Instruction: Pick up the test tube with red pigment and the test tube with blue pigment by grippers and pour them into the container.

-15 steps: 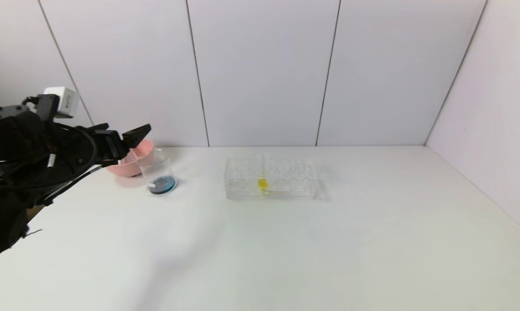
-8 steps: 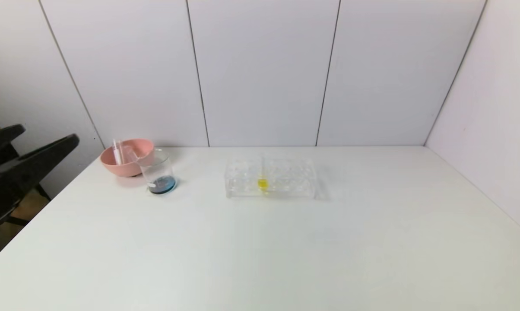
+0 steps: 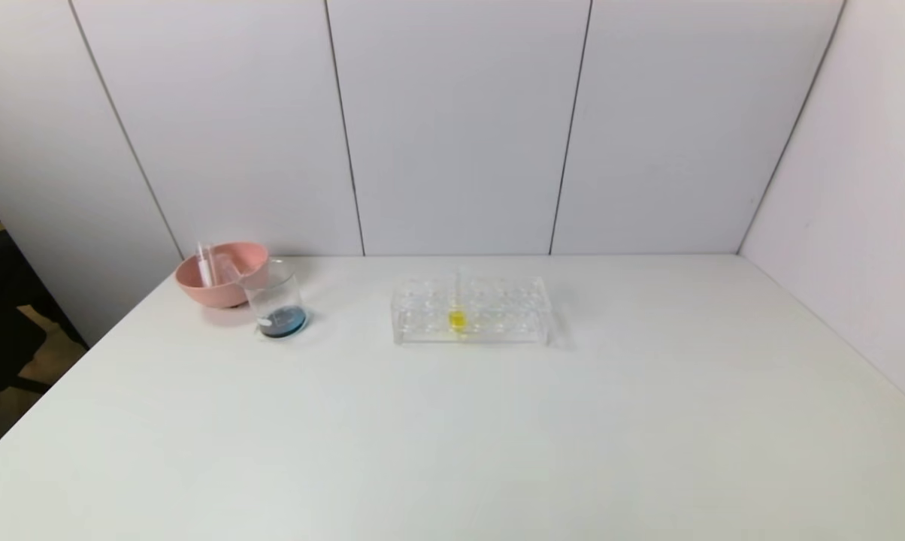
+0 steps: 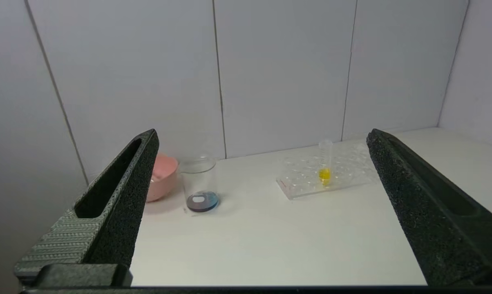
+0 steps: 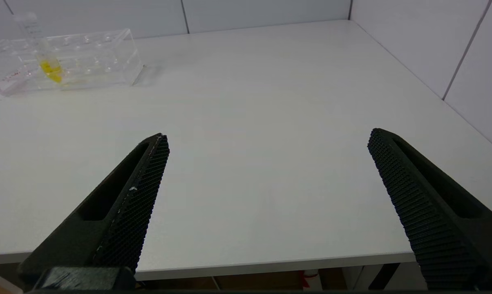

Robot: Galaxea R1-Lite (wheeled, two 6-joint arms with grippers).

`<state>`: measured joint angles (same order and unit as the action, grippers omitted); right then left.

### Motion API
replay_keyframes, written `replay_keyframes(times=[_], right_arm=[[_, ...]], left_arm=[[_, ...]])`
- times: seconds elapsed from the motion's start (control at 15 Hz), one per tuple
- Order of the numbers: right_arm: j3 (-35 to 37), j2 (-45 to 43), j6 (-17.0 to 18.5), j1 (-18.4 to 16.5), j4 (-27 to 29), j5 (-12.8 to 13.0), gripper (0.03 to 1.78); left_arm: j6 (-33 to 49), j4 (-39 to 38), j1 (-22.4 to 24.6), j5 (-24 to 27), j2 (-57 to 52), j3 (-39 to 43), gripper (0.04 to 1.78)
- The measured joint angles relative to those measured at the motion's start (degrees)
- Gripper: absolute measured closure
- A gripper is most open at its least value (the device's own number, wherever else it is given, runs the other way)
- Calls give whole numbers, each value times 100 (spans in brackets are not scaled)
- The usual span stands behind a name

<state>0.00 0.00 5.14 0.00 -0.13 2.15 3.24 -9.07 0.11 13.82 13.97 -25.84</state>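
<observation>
Clear glass beaker (image 3: 276, 299), the container, stands on the white table (image 3: 452, 436) at the far left, touching or just beside a pink bowl (image 3: 223, 274); a shallow dark blue pool lies at its bottom. Two emptied clear tubes (image 3: 206, 264) lean inside the bowl, apparently the red and blue pigment tubes, though no colour remains to tell them apart. A clear tube rack (image 3: 470, 310) sits mid-table holding one upright tube with yellow liquid (image 3: 457, 318).

The left hand (image 4: 262, 204) is drawn back off the table's left side, fingers spread wide, holding nothing. The right hand (image 5: 266, 204) hangs at the near edge on the right, also spread wide and empty. Judged from this layout, pouring appears complete.

Handling: the tubes are light, slim, smooth and rigid (likely to slip or twist under a narrow pinch); the upper shaft is the sensible hold. The beaker is fragile and tips easily.

The head view alone shows the tubes in the bowl, and neither hand. The left wrist view shows the beaker's contents as purplish. The right wrist view shows only the rack, not the beaker or bowl.
</observation>
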Motion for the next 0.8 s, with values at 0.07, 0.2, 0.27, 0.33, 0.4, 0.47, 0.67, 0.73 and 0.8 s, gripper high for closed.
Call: replay_keyframes(times=[0.07,0.2,0.27,0.33,0.4,0.47,0.67,0.73,0.8], right_arm=[[0,0,-2,0,-2,0,4],[0,0,-2,0,0,-2,4],[0,0,-2,0,-2,0,4],[0,0,-5,0,0,-2,4],[0,0,0,0,-2,0,4],[0,0,-2,0,0,0,4],[0,0,-2,0,0,2,4],[0,0,0,0,-2,2,4],[0,0,0,0,0,2,4]], left_arm=[[-44,50,2,-90,-406,93,4],[-157,-115,7,-512,-959,438,4],[-204,-291,7,-890,-1123,752,4],[-269,-418,7,-1165,-1224,1085,4],[-327,-471,5,-1367,-1290,1438,4],[-377,-477,5,-1509,-1337,1821,4],[-395,177,5,-1606,-1397,2470,4],[-362,688,5,-1586,-1402,2521,4],[-340,925,5,-1553,-1404,2547,4]])
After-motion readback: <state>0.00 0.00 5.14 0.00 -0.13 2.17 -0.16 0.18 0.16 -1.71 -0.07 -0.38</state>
